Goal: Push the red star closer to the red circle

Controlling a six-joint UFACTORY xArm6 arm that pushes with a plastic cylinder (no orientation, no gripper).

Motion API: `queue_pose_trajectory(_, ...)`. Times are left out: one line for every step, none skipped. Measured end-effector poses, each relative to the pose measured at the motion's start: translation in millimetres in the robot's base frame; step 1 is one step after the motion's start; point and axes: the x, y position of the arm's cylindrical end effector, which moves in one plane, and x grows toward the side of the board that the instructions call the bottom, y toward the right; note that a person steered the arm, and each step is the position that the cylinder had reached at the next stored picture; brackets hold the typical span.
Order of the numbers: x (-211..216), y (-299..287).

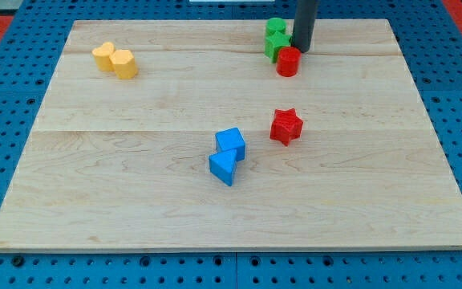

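Red star (286, 126) mid-worktop (135, 201), well apart at six o'clock from red circle (288, 61); my tip (301, 50), no gripper to open, just beside circle at one o'clock, wrong side for pushing.

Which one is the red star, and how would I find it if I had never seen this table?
Start at the wooden board and look a little to the view's right of its middle. The red star sits there alone, just right of two blue blocks. Unlike the round red circle near the view's top beside my tip, it has points.
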Motion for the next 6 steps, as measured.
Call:
queue_pose_trajectory(14.2,80.0)
queue_pose_trajectory(90.2,95.8)
queue_pose_trajectory(186.5,90.9)
queue_pose_trajectory(271.1,46.3)
queue_pose_trajectory(274.6,-28.7)
queue_pose_trajectory(221.2,-35.8)
